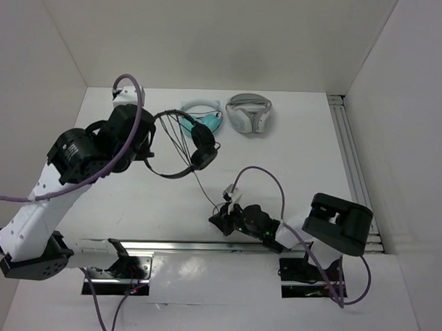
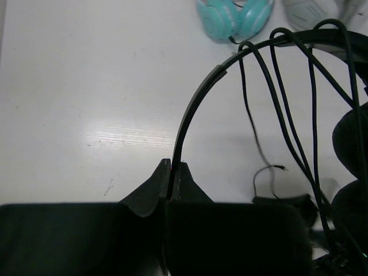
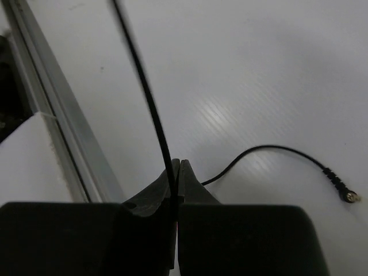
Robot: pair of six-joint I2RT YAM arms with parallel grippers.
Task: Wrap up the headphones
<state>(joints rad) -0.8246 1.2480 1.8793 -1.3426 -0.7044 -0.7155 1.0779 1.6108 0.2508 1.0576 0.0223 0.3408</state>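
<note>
The black headphones (image 1: 200, 144) hang above the table, and my left gripper (image 1: 149, 150) is shut on their thin headband (image 2: 190, 108). Several turns of the thin black cable (image 2: 275, 63) loop over the headband, and the round ear pads (image 2: 352, 138) hang at the right edge of the left wrist view. From there the cable (image 1: 199, 185) runs down to my right gripper (image 1: 218, 221) near the front rail. In the right wrist view that gripper (image 3: 176, 164) is shut on the cable (image 3: 144, 86). The free end with its plug (image 3: 347, 195) lies on the table.
Teal headphones (image 1: 202, 114) and white-and-grey headphones (image 1: 249, 113) lie at the back of the table, just behind the black pair. A metal rail (image 1: 204, 246) runs along the front edge, and another rail (image 1: 352, 163) runs down the right side.
</note>
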